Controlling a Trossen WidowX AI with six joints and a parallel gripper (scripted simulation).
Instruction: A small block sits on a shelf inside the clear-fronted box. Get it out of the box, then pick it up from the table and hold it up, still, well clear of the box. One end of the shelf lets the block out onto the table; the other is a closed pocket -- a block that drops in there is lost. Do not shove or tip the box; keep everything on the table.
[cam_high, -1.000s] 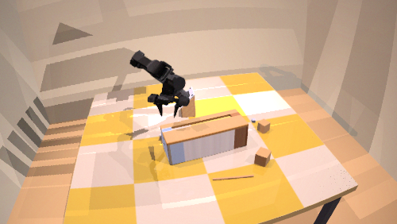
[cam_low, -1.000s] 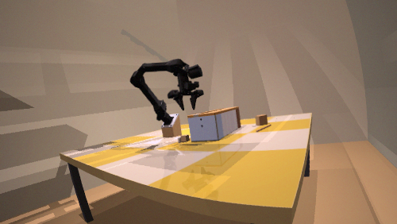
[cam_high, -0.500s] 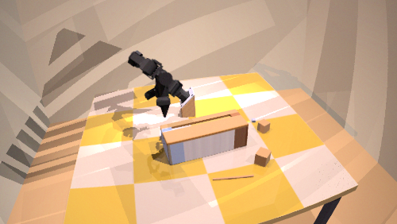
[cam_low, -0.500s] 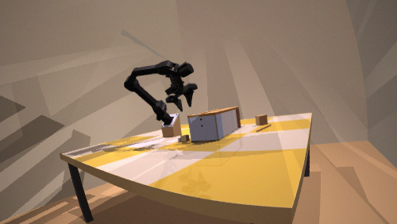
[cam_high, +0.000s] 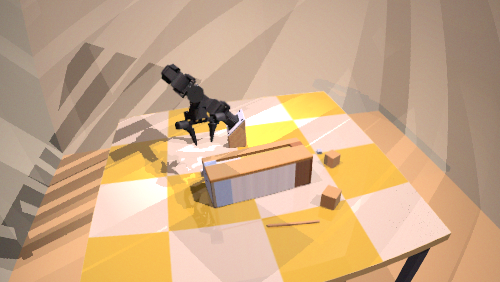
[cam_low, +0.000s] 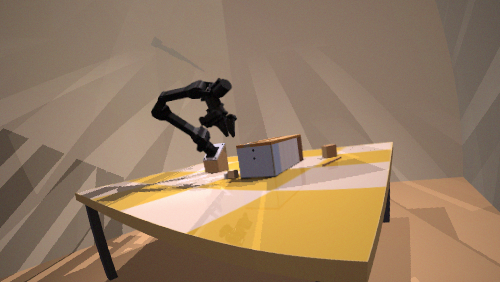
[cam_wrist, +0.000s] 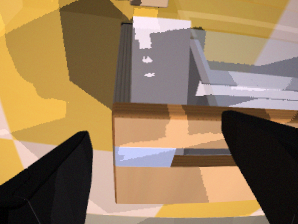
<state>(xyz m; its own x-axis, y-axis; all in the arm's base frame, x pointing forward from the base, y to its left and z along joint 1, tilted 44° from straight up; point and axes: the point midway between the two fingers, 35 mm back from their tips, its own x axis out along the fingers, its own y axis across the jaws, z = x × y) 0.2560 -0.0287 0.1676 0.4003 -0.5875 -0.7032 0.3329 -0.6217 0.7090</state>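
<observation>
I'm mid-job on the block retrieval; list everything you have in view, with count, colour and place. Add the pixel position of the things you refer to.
Table (cam_high: 200, 255) (cam_low: 300, 215) (cam_wrist: 30, 100): one, yellow-and-white checks, dark legs, standing on the floor.
Box (cam_high: 250, 167) (cam_low: 257, 162) (cam_wrist: 150, 185): one, wood-coloured slotted top, pale sides, on the table.
Larger cubes: two, brown, past the box's dark-brown end, one (cam_high: 332, 159), the other (cam_high: 330, 198) (cam_low: 329, 150).
Small block (cam_low: 231, 174): one, tan-grey, beside the box on the arm's side.
Stick (cam_high: 292, 224) (cam_low: 331, 161): one, reddish brown, near a cube.
Speck (cam_high: 319, 151): one, blue, by a cube; unidentified.
Mount (cam_high: 237, 140) (cam_low: 216, 166): one, brown, pale-faced, under the arm.
Arm (cam_high: 197, 95) (cam_low: 175, 121): one, black.
Gripper (cam_high: 204, 142) (cam_low: 229, 135) (cam_wrist: 156, 131): one, black, open, above the box's level.
</observation>
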